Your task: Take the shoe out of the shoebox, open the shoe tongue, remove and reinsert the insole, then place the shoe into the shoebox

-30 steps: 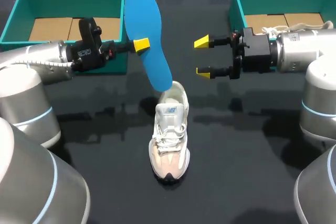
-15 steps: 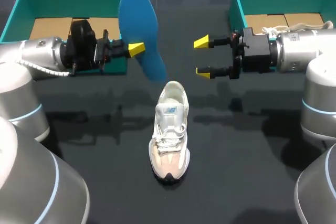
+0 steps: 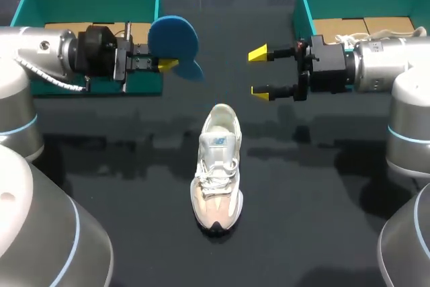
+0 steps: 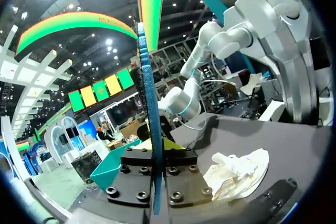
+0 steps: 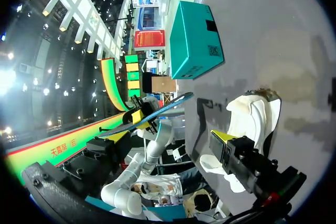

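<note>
Seemingly for reinsertion, the left gripper (image 3: 168, 65) pinches the blue insole (image 3: 173, 39) aloft, far-left of the shoe (image 3: 217, 173), while the right gripper (image 3: 259, 72) hangs spread, probably to steady that shoe.

The left arm (image 3: 33, 55) and right arm (image 3: 384, 65) are glossy silver-grey with pale-blue joint rings, black screwed wrist blocks and yellow fingertips (image 3: 258, 53).

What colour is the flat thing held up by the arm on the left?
Bright blue. It is the insole, seen best in the head view.
</note>
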Controlling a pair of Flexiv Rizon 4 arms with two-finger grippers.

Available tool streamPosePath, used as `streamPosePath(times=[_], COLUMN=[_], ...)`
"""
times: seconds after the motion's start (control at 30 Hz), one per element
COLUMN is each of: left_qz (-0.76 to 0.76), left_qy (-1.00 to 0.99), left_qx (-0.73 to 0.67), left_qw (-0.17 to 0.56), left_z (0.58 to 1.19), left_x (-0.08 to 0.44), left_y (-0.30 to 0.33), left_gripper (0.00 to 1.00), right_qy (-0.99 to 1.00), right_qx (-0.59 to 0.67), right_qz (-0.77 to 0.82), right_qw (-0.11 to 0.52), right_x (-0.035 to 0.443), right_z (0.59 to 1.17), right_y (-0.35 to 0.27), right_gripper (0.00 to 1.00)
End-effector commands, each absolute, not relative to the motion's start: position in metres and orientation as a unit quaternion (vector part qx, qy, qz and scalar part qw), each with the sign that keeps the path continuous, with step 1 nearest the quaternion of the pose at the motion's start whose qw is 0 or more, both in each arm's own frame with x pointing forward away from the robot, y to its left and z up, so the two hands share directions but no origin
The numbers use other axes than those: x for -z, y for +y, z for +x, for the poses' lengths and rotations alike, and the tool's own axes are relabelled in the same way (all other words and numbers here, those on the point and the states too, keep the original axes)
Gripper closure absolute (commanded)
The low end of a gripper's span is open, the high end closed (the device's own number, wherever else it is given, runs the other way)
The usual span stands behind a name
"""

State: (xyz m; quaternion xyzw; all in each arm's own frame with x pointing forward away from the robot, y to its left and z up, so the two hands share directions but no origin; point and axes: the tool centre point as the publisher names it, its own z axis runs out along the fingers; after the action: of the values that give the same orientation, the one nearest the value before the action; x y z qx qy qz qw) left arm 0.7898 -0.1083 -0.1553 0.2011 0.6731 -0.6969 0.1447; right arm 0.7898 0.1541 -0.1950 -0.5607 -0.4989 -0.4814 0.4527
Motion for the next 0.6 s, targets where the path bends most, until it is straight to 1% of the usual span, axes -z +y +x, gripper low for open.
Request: streamPosePath(times=[0.03,0.1,0.3,0.43,0.6], left_qz=[0.368,0.368,0.416,0.437,0.437], left_qy=[0.664,0.664,0.642,0.651,0.651], left_qx=[0.614,0.614,0.581,0.531,0.531], left_qw=[0.215,0.215,0.278,0.32,0.32], left_z=[0.795,0.795,0.788,0.795,0.795], left_x=[0.153,0.153,0.162,0.175,0.175], left_y=[-0.108,-0.108,-0.113,-0.12,-0.12], left_gripper=[1.0,1.0,1.0,1.0,1.0], right_qy=[-0.499,-0.499,-0.499,-0.499,-0.499], right_qx=[0.481,0.481,0.481,0.481,0.481], right_qz=[-0.562,-0.562,-0.562,-0.562,-0.562], right_qw=[0.452,0.452,0.452,0.452,0.452], right_x=[0.196,0.196,0.196,0.196,0.196], right_z=[0.79,0.79,0.79,0.79,0.79], right_y=[0.156,0.156,0.156,0.156,0.156], right_gripper=[0.0,0.0,0.0,0.0,0.0])
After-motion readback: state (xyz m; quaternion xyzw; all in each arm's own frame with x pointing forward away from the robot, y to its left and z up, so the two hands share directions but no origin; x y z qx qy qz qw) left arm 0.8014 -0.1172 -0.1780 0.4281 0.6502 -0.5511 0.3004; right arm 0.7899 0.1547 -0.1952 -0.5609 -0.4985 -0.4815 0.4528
